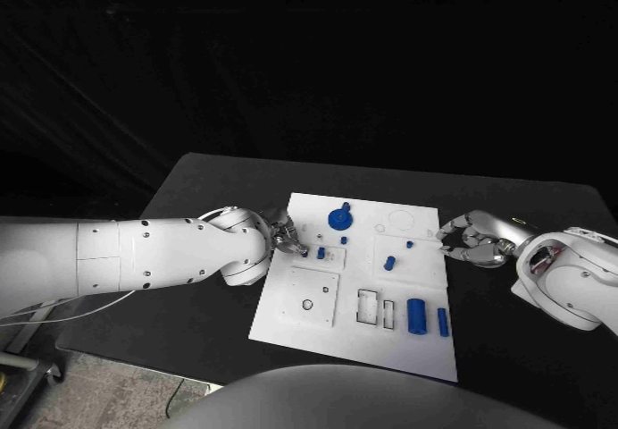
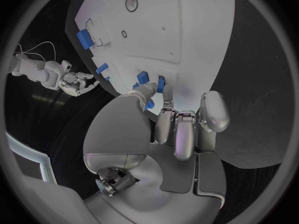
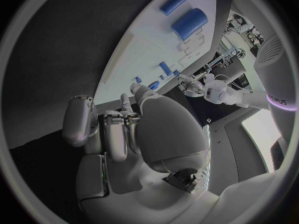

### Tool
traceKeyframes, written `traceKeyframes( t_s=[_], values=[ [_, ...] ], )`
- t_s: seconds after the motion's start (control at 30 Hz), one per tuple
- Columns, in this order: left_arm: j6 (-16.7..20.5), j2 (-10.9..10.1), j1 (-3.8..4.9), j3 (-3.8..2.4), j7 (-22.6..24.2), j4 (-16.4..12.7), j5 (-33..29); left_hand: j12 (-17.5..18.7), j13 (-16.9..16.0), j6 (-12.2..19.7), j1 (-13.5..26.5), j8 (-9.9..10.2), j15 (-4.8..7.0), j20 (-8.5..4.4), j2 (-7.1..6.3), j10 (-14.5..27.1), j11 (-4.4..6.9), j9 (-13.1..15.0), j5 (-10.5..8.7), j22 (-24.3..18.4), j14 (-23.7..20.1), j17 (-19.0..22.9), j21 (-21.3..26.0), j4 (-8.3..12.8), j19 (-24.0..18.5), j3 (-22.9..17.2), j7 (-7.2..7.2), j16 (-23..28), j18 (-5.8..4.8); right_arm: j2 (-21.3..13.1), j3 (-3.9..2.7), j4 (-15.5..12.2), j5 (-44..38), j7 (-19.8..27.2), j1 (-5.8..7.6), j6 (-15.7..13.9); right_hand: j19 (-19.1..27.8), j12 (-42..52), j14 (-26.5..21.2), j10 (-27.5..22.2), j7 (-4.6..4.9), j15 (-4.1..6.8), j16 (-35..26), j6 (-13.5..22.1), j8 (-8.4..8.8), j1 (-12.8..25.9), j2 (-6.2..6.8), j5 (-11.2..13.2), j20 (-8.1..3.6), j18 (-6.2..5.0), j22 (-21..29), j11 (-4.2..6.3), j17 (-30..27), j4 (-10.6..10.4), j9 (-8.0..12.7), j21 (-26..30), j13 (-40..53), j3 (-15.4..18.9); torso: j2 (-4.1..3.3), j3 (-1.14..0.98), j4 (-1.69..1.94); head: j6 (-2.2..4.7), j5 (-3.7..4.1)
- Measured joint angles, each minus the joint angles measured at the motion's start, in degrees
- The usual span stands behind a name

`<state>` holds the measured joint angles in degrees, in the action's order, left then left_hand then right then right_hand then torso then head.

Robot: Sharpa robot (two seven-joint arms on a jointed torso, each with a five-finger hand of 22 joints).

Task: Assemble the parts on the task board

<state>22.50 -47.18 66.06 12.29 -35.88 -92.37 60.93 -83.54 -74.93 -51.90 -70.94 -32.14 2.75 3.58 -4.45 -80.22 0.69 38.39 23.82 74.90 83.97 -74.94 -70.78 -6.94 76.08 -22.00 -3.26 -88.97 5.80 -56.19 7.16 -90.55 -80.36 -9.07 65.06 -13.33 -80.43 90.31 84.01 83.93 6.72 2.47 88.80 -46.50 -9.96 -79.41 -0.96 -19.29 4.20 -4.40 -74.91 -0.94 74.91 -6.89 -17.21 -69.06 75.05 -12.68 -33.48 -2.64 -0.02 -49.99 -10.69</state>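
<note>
Black table (image 1: 219, 179) carrying the white task board (image 1: 309, 313) at its centre.
Blue parts (image 1: 416, 315) lie on the board; left hand (image 1: 286, 238) pinches a small blue part (image 2: 149, 104) at the board's left edge; right hand (image 1: 469, 243), fingers curled and holding nothing, rests at its right edge.

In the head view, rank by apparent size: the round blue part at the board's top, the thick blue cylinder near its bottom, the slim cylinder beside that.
1. Thick blue cylinder
2. Round blue part, close to the first, so unsure
3. Slim cylinder, clearly smallest
</note>
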Motion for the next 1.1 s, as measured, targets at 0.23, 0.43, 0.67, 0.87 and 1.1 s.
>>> traceKeyframes(
  t_s=[0.23, 0.43, 0.67, 0.87, 1.1],
  values=[
    [-0.3, 0.0, -0.01, -0.03, 0.1, 0.2, -0.5, 0.0, 0.0, 0.0, 0.0, 0.0, 0.00, 0.00, 0.00, 0.0, 0.00, 0.0, -0.03, 0.0, 0.0, 0.0, 0.0, -0.1, 0.0, 0.1, 0.00, 0.0, 0.00, 0.0, 0.00, 0.0, 0.0, 0.0, -0.02, 0.0, 0.0, 0.0, 0.0, 0.0, 0.00, 0.00, 0.0, 0.0, 0.00, 0.0, 0.00, 0.0, 0.00, 0.00, 0.0, 0.00, 0.0, -0.1, 0.0, 0.0, 0.0, -0.1, 0.01, 0.00, 0.00, 0.00, -0.05],
    [-0.5, 0.0, 0.00, -0.05, 0.2, 0.3, -0.8, 0.0, 0.0, 0.0, -0.3, 0.1, 0.00, 0.00, -0.32, 0.0, 0.00, 0.0, -0.04, 0.0, 0.0, 0.0, 0.0, -0.1, 0.0, 0.1, 0.00, 0.0, 0.00, 0.0, 0.00, 0.1, 0.0, 0.0, -0.03, 0.0, 0.0, 0.0, 0.0, 0.0, 0.00, 0.00, 0.0, 0.0, 0.00, 0.0, 0.00, 0.0, 0.00, 0.00, 0.0, 0.00, 0.0, 0.0, 0.0, 0.0, 0.0, -0.3, 0.00, 0.00, 0.00, 0.00, -0.08],
    [-0.7, 0.0, 0.01, -0.07, 0.2, 0.4, -1.0, 0.1, 0.0, 0.0, -0.3, 0.2, 0.00, 0.00, -0.32, 0.0, 0.00, 0.0, -0.04, 0.0, 0.0, 0.0, 0.0, -0.1, 0.0, 0.1, 0.00, 0.0, -0.01, 0.1, 0.00, 0.1, 0.0, 0.0, -0.05, 0.0, 0.0, 0.0, 0.0, 0.0, 0.00, 0.00, 0.0, 0.0, 0.00, 0.0, 0.00, 0.0, 0.00, 0.00, 0.0, 0.00, 0.0, 0.0, 0.0, 0.0, 0.0, -0.3, 0.01, 0.00, 0.00, 0.00, -0.13],
    [-0.8, 0.0, -0.01, -0.03, 0.4, 0.5, -1.2, 0.4, 0.0, -1.2, 1.0, 0.2, 0.00, 0.00, -0.44, 0.0, 0.00, -0.3, -3.43, 0.0, 0.0, 0.0, 0.3, -2.7, 0.0, 1.4, 0.83, 0.0, 0.00, 0.1, 0.00, 0.2, 0.1, 0.0, -0.06, 0.0, 0.0, 0.0, 0.0, 0.0, 0.00, 0.00, 0.0, 0.0, 0.00, 0.0, 0.00, 0.0, 0.00, 0.00, 0.0, 0.00, 0.0, 0.0, 0.0, 0.0, 0.0, -0.3, 0.02, 0.00, 0.00, 0.00, -0.19],
    [-1.1, 0.0, -0.05, 0.00, 1.2, 0.7, -2.0, 0.3, 0.0, -2.0, -0.9, 0.7, 0.06, -0.01, -1.52, -0.5, 0.50, -0.3, 7.65, 0.0, 0.1, 0.0, 0.3, -1.6, 0.0, 0.4, 0.47, 0.0, 0.00, 0.1, 0.00, 0.2, 0.1, 0.0, -0.08, 0.0, 0.0, 0.0, 0.0, 0.0, 0.00, 0.00, 0.0, 0.0, 0.00, 0.0, 0.00, -0.2, 0.00, 0.00, 0.0, 0.00, 0.0, 0.0, 0.0, 0.0, 0.0, -0.3, 0.02, 0.00, -0.02, 0.00, -0.16]
  ],
)
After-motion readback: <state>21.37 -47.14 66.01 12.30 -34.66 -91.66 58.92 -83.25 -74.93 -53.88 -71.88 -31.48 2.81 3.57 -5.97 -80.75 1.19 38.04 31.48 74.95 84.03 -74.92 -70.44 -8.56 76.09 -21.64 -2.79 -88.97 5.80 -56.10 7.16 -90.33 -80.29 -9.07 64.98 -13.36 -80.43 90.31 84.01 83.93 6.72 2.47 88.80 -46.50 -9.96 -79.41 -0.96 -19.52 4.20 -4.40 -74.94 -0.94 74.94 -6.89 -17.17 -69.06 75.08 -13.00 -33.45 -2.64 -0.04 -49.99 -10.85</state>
